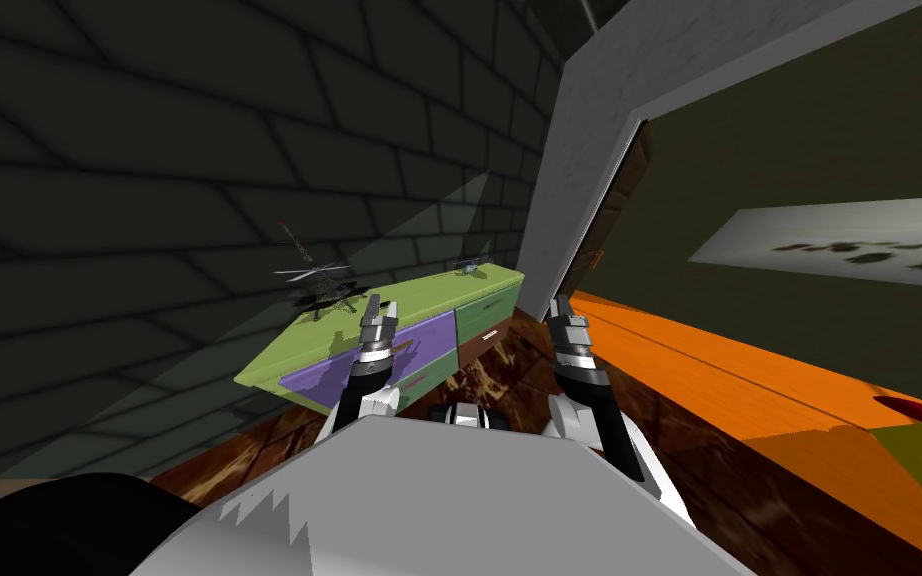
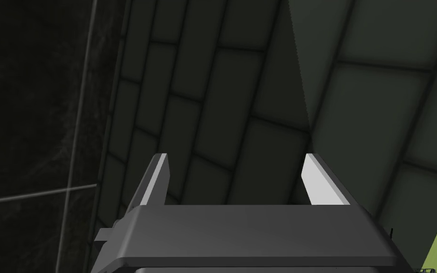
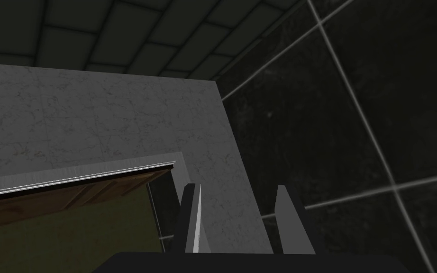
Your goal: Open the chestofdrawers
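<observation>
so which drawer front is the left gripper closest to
The purple front; in the head view the left gripper overlaps it, while the green front and brown front lie further right.

A dark tiled wall [image 1: 149,150] fills the left and upper left of the frame, crossed near the centre by a paler wedge of light. A grey marbled wall [image 1: 599,120] rises at upper centre and edges an opening. At right is an olive wall [image 1: 809,140] with a white panel [image 1: 849,245] bearing dark marks. A brown wood floor [image 1: 494,365] lies at centre. An orange slab [image 1: 749,385] runs to the lower right. A black area [image 1: 39,525] sits at lower left.
</observation>
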Controlling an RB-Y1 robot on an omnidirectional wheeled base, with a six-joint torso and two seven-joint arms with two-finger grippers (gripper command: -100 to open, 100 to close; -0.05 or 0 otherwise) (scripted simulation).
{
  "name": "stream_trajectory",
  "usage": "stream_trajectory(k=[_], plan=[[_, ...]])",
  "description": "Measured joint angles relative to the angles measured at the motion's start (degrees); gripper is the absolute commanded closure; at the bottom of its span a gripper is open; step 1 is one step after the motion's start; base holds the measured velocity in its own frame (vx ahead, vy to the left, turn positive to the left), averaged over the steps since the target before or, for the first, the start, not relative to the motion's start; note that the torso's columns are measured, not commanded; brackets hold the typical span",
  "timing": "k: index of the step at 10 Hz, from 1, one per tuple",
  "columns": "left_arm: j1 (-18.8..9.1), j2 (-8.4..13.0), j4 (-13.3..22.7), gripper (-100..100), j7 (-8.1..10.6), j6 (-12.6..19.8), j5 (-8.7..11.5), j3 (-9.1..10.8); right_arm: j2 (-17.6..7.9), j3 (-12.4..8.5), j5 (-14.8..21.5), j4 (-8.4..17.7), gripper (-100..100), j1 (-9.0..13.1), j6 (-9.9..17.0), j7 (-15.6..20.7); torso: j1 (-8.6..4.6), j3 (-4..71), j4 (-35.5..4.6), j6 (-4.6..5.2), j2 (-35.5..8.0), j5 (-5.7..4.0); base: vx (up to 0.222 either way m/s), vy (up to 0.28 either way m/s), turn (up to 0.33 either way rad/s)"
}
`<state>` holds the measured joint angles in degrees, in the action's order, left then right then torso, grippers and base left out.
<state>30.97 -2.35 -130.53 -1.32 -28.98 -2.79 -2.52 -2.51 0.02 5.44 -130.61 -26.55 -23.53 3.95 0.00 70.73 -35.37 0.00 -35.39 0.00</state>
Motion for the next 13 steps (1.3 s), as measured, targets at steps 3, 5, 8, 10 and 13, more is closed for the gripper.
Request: stream_trajectory(k=[3,5,8,10,13], plan=[[-0.17,2.86,0.62,-100,0.09,0.15,0.23,0.19,0.01,0.01,0.00,0.03,0,-0.01,0.01,0.00,-0.12,13.60,-6.65,0.00,-6.58,-0.03,0.043,-0.060,0.026],[-0.56,5.95,1.90,-100,0.33,0.31,0.68,0.62,0.01,0.01,0.00,0.03,0,-0.02,0.00,0.00,-0.10,13.89,-6.87,0.00,-6.80,-0.04,0.075,-0.113,0.041],[-1.33,9.16,4.70,-100,0.62,0.66,1.46,1.23,0.02,0.01,0.00,0.02,0,-0.02,0.00,0.00,-0.03,13.88,-6.90,0.00,-6.85,-0.01,0.103,-0.144,0.052],[-2.51,10.81,6.97,-100,1.12,1.47,2.34,2.23,0.02,0.02,0.00,0.02,0,-0.02,0.00,0.00,-0.08,13.80,-6.93,0.00,-6.95,-0.03,0.102,-0.178,0.062],[-2.89,11.69,10.32,-100,1.41,1.82,3.26,2.75,0.02,0.02,0.00,0.02,0,-0.02,0.00,0.00,0.02,13.88,-6.89,0.00,-6.84,0.01,0.127,-0.171,0.062]])
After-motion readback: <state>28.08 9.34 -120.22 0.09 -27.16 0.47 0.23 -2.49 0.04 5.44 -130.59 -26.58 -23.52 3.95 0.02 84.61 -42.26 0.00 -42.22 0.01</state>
